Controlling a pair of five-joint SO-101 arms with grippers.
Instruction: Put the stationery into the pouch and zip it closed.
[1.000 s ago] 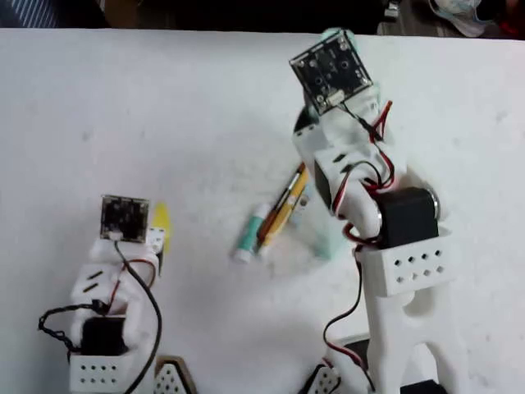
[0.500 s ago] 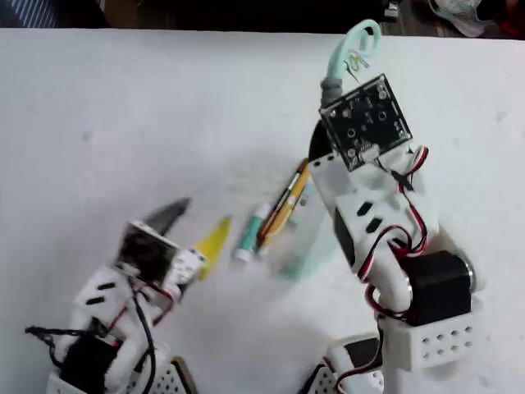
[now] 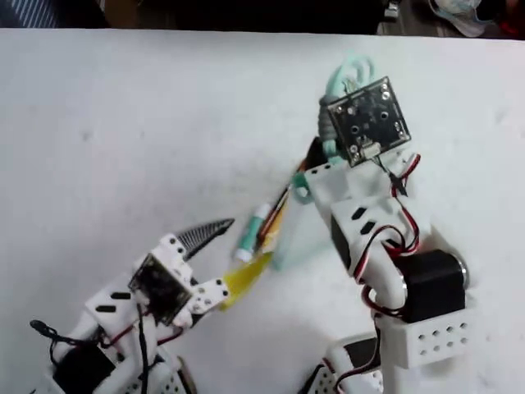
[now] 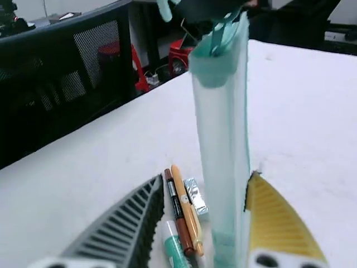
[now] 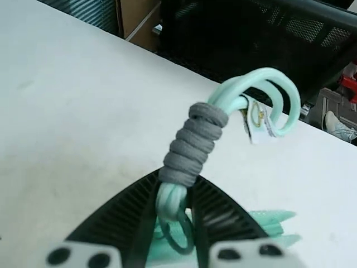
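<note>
The translucent mint-green zip pouch (image 4: 220, 151) stands upright. Its lower end is at the white table (image 3: 123, 107) and its top is held up by the right gripper (image 5: 175, 195). That gripper's black ridged fingers (image 5: 217, 215) are clenched on the pouch's mint cord loop (image 5: 234, 86), just below a grey wound wrapping (image 5: 195, 142). A small white tag (image 5: 256, 120) dangles from the loop. It carries a yellowish mark, and its print is too small to read.

The left gripper (image 3: 248, 242) is spread wide with nothing gripped. Its grey ridged finger (image 4: 120, 229) lies on one side of the pouch's lower end and its yellow finger (image 4: 273, 223) close against the other side; whether that one touches the pouch I cannot tell.

Four things lie on the table just beside the pouch, toward the grey finger. They are a brown pen (image 4: 175, 206), an orange pencil (image 4: 188, 215) touching it, a green-and-white tube (image 4: 175, 248) and a small silver foil-wrapped piece (image 4: 195, 195). The marks along the pen cannot be read.
</note>
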